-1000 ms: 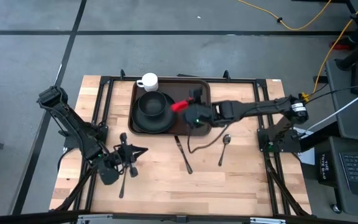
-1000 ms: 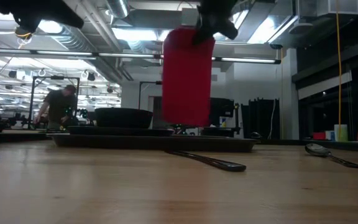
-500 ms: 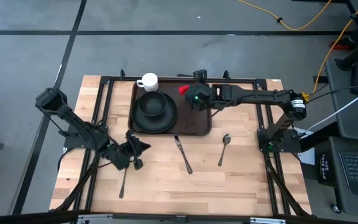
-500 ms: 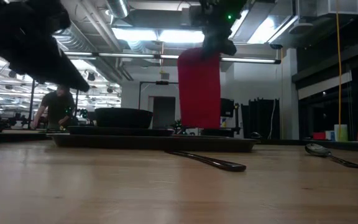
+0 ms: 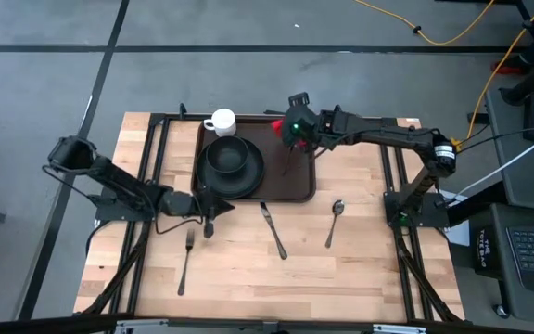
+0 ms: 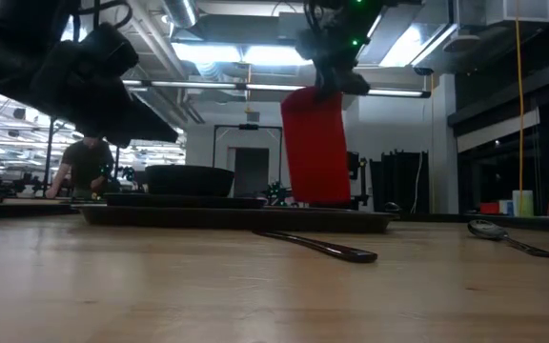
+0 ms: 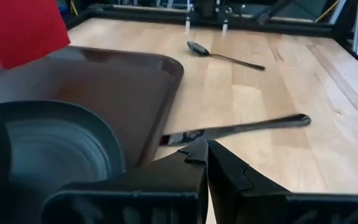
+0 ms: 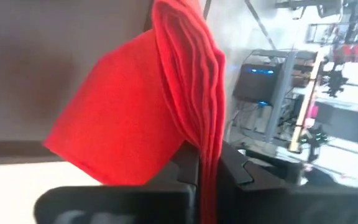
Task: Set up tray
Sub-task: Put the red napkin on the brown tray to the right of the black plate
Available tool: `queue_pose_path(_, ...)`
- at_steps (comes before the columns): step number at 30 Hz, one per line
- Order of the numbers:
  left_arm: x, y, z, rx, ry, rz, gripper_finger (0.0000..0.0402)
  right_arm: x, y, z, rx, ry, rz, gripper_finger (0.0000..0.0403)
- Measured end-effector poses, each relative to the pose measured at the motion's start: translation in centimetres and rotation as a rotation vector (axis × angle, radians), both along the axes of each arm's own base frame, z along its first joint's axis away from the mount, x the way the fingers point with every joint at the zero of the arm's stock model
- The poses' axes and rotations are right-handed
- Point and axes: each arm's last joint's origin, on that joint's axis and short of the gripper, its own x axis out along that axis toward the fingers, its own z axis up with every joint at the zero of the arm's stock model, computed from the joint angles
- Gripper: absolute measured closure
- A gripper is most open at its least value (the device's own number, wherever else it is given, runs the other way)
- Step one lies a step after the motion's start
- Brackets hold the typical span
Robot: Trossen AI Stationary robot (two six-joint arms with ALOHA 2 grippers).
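- Near edge of the tabletop [image 5: 248, 278]: the fork [image 5: 186, 260] lies alone on the wood toward the left side; the left pincer [image 5: 213, 208] has left it and travelled up to the tray's near-left corner, its fingers pressed together and holding nothing.
- Middle: the knife [image 5: 273, 230] and spoon [image 5: 334, 221] lie just off the tray's near edge, neither of them moved.
- Far half: the tray [image 5: 299, 176], dark brown, sits against the far edge at centre; it carries the black plate [image 5: 244, 178] with the bowl [image 5: 227, 155] on it; the white cup [image 5: 222, 122] stands at its far-left corner.
- Farthest: the right pincer [image 5: 289, 129] stays clamped on the red napkin [image 6: 315, 148], which hangs down; a second ago it hung over the tray's middle, now over the far-right corner.
- Judgement: the napkin looks bound for a spot beside the plate; the cutlery is not yet placed.
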Motion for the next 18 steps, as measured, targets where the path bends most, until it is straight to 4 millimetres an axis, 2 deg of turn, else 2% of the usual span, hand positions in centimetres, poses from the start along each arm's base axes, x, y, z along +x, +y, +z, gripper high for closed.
queue_pose_path(4,0.1,1.0,0.3,0.023,-0.048,0.019,0.04,-0.2,-1.8,0.3,-0.024,0.012,0.034,0.0383)
queue_pose_path(9,0.3,1.5,0.6,0.059,-0.072,-0.023,0.0399,-0.7,-3.8,-0.2,0.029,-0.026,0.036,0.0383)
queue_pose_path(12,0.5,1.8,0.8,0.057,-0.096,-0.043,0.0401,-0.8,-4.3,-1.7,0.043,0.006,0.033,0.0383)
queue_pose_path(18,0.5,2.1,0.9,0.051,-0.1,-0.047,0.0399,-0.8,-4.0,-5.4,0.062,0.026,0.102,0.0383)
